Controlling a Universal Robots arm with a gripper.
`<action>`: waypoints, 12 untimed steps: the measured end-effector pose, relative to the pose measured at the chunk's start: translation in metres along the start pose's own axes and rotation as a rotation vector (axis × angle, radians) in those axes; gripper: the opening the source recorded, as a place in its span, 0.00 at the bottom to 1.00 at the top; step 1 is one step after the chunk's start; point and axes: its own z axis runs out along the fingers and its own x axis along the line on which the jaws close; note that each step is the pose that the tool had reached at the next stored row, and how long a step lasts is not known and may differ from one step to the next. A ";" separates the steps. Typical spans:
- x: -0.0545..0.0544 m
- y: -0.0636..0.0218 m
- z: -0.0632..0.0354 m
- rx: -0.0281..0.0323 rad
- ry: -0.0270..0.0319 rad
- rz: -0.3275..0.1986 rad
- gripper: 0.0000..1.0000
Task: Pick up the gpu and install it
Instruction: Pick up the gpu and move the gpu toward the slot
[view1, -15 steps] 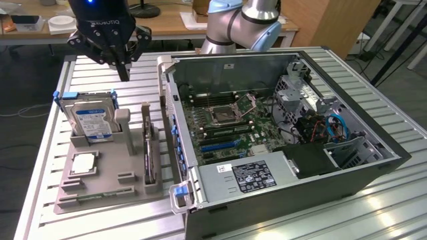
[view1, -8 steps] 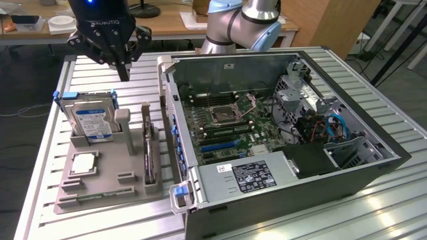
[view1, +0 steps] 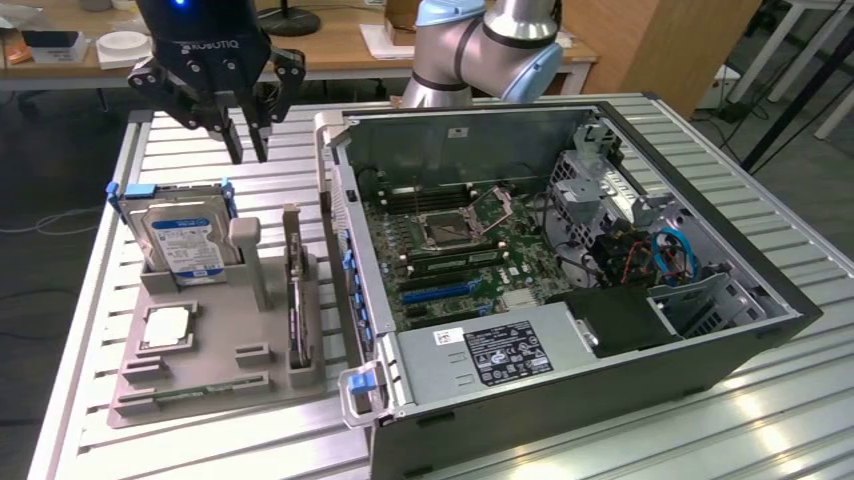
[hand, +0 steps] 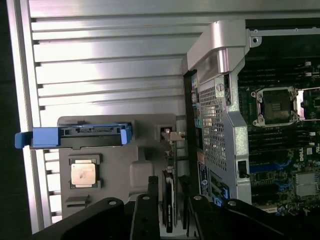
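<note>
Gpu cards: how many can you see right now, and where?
1. The gpu stands edge-on in the grey holder, between the hard drive and the open case. Others could be hidden inside the case.

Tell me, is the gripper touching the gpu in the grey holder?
Apart. The exterior view shows the gripper hanging in the air above the table, with bare slats visible between it and the gpu, which stands edge-on in the grey holder.

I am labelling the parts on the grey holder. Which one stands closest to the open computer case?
The gpu, the thin dark card on edge beside the case. The blue-railed hard drive and the flat processor chip sit farther from it.
</note>
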 end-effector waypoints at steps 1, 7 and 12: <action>0.000 0.0000 0.0000 0.0000 0.0000 0.000 0.30; 0.000 0.0000 0.0000 0.0000 -0.0001 0.001 0.37; 0.000 0.0000 0.0000 0.0001 -0.0001 0.001 0.37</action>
